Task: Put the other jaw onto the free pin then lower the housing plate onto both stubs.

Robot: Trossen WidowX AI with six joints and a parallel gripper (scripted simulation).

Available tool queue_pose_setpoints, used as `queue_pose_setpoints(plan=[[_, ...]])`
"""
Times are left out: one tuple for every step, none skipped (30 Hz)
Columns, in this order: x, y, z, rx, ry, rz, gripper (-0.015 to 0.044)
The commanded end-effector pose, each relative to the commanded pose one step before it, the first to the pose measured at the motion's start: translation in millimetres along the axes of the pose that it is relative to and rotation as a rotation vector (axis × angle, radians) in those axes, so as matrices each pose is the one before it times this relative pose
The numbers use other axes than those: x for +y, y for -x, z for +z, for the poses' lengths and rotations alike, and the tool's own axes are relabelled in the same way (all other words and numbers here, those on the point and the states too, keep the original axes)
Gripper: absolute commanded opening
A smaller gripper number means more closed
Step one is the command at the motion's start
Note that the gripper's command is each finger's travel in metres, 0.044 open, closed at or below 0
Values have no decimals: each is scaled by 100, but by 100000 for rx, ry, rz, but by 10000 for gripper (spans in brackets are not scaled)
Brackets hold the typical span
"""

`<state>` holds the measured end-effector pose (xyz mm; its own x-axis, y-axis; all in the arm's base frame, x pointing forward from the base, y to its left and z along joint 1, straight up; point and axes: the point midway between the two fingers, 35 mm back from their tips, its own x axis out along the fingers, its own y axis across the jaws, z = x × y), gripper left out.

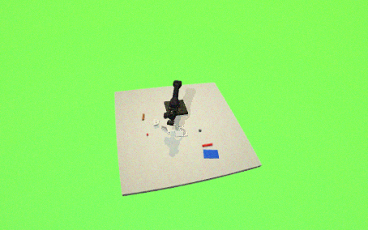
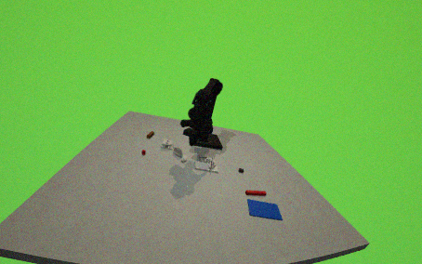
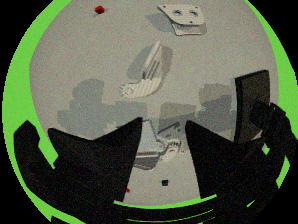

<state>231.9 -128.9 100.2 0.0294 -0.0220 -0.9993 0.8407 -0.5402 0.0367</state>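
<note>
My gripper (image 3: pixel 164 123) is open and empty, its black fingertips apart above the table. The loose white jaw (image 1: pixel 164 129) (image 2: pixel 178 151) (image 3: pixel 150 77) lies on the table, its toothed end toward the fingers in the wrist view. The white base (image 1: pixel 181 135) (image 2: pixel 206 170) shows between the fingers in the wrist view, partly hidden by the left one. Gear teeth (image 3: pixel 172 150) of the mounted jaw show there; the free pin is too small to tell. The white housing plate (image 1: pixel 156 123) (image 2: pixel 166 143) (image 3: pixel 185 14), with two round holes, lies apart beyond the loose jaw.
A red cube (image 1: pixel 147 134) (image 2: pixel 143 152) (image 3: pixel 99 9) and brown block (image 1: pixel 143 117) (image 2: pixel 150 135) lie left. A dark cube (image 1: pixel 199 130) (image 2: pixel 241 170) (image 3: pixel 165 183), red bar (image 1: pixel 207 145) (image 2: pixel 256 192) and blue pad (image 1: pixel 211 154) (image 2: pixel 265 210) lie right of the base in the top and exterior views.
</note>
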Motion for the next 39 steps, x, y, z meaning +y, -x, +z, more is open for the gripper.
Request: queue_pose_setpoints(plan=[[0,-2,0,-1,-3,-2,125],[0,0,0,0,0,0,99],[0,0,0,0,0,0,72],[0,0,0,0,0,0,46],[0,0,0,0,0,0,20],[0,0,0,0,0,0,0],[0,0,0,0,0,0,0],[0,0,0,0,0,0,0],[0,0,0,0,0,0,0],[0,0,0,0,0,0,0],[0,0,0,0,0,0,0],[0,0,0,0,0,0,0],[0,0,0,0,0,0,0],[0,0,0,0,0,0,0],[0,0,0,0,0,0,0],[0,0,0,0,0,0,0],[0,0,0,0,0,0,0],[3,3,0,1,-4,19,26],[27,13,62,-9,-439,-17,53],[80,39,188,-25,-1316,-50,79],[135,65,313,-42,-2194,-83,105],[169,79,385,-52,-2692,-102,131],[173,78,385,-52,-2694,-101,157],[178,78,385,-51,-2694,-101,184],[182,77,385,-51,-2694,-100,210],[187,77,385,-51,-2694,-100,236],[192,76,385,-51,-2694,-99,263],[196,76,384,-50,-2694,-99,289],[201,75,384,-50,-2692,-98,315],[205,75,384,-50,-2695,-98,341],[210,74,383,-49,-2693,-97,368],[175,60,311,-40,-2195,-79,394],[107,36,186,-24,-1317,-47,420],[36,12,62,-8,-439,-16,440],[0,0,0,0,0,0,440],[0,0,0,0,0,0,440],[0,0,0,0,0,0,440],[12,-165,-3,0,0,1,440],[30,-496,-6,0,0,2,440]])
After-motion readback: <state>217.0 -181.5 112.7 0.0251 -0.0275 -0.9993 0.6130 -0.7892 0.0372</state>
